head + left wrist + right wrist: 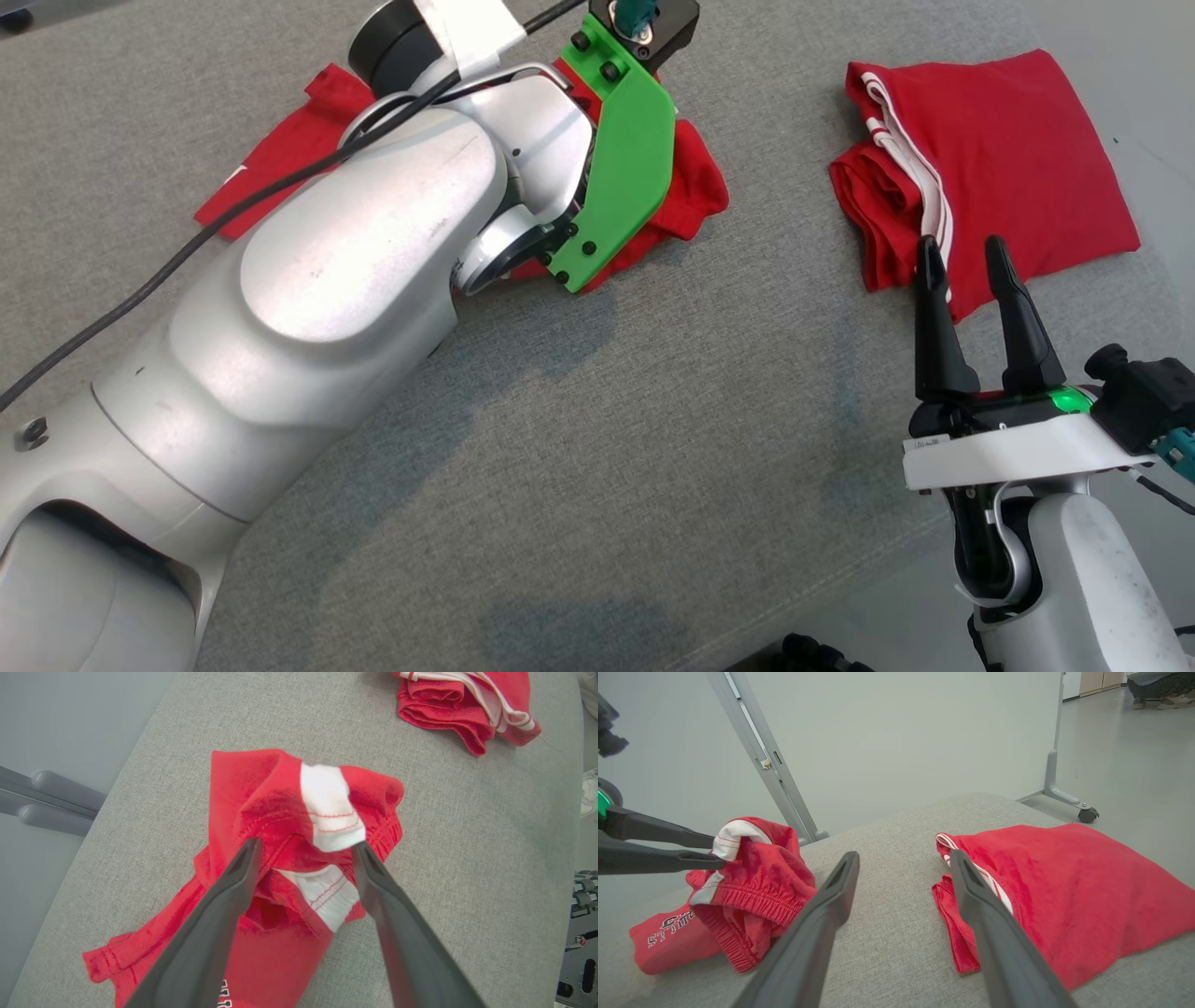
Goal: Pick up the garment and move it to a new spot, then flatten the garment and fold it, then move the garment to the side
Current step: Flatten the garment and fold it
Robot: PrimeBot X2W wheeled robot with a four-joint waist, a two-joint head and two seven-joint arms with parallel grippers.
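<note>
Soft, light red shorts (280, 161) lie crumpled on a grey cushion (653, 420) at upper left of the head view, between the left gripper's (306, 847) spread, empty fingers, the elastic waistband (331, 807) likely the surest handhold, while the right gripper (962, 257) hangs open.

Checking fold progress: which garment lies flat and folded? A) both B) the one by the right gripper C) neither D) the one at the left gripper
B: the folded garment by the right gripper lies flat; the crumpled garment at the left gripper is bunched.
</note>
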